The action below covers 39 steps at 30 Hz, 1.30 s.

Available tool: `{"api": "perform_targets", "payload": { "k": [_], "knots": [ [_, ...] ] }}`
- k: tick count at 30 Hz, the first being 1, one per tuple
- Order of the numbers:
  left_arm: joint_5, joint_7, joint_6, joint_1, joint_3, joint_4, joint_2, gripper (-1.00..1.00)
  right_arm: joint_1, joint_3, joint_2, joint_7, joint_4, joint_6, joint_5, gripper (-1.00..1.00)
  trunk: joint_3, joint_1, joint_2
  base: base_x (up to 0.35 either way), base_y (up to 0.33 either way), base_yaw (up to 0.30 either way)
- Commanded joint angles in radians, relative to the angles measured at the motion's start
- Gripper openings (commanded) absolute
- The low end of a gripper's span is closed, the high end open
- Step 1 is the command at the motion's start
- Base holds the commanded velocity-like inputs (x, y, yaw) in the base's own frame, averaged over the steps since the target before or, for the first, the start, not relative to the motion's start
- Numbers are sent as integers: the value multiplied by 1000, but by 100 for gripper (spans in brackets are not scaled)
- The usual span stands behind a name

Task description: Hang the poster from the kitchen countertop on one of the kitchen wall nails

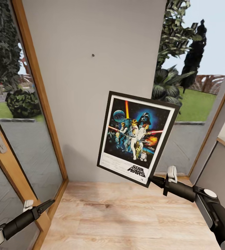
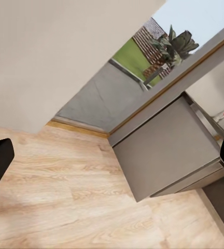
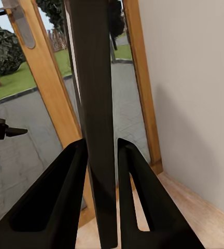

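The pickup is done: the right end effector clamps the poster by its lower corner, holding it tilted in the air before the grey wall. The wall nail sits above and left, still bare, so hanging remains. The left end effector hangs low, its fingers spread wide and empty.
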Motion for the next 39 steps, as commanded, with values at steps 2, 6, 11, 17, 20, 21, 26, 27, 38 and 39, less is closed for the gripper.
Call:
{"api": "perform_targets", "payload": {
  "k": [2, 6, 11, 17, 20, 21, 26, 27, 38, 39],
  "knots": [
    [-7, -2, -7, -1, 8, 1, 0, 100, -1, -1, -1, 6, 0, 12, -6, -100, -2, 1, -2, 123, 101, 0],
    [-7, -2, -7, -1, 8, 1, 0, 100, -1, -1, -2, 6, 0, 12, -6, -100, -2, 1, -2, 45, 37, 0],
    [-7, -2, -7, -1, 8, 1, 0, 100, -1, -1, -2, 6, 0, 13, -6, -100, -2, 1, -2, 9, 8, -5],
    [-7, -2, -7, -1, 7, 1, 0, 100, -1, -1, -1, 6, 0, 13, -7, -100, 2, 1, -2, 1, 1, -138],
    [-7, -2, -7, -1, 7, 1, 0, 100, -1, -1, -2, 6, 0, 14, -7, -100, 2, 1, -2, 0, 0, -34],
    [-7, -2, -7, -1, 7, 1, 0, 100, -1, -1, -2, 7, 0, 14, -7, -100, 2, 1, -2, 0, 0, -16],
    [-9, -1, -13, -1, 8, 28, -7, 100, -1, 1, -1, 75, -7, 13, -5, -100, 2, 1, -2, 0, 0, -3],
    [-9, 0, -15, -1, 9, 32, -8, 100, -1, 1, -1, 75, -8, 13, -5, -100, 2, 1, -2, 0, 0, 0],
    [-9, 116, -109, 249, 10, 50, -63, 100, -72, 62, 0, 69, -245, 296, 8, -100, 2, 1, -2, 0, 0, 0],
    [-9, 126, -112, 261, 10, 50, -75, 100, -91, 63, 1, 69, -246, 321, 8, -100, 2, 1, -2, 0, 0, 0]
  ]
}}
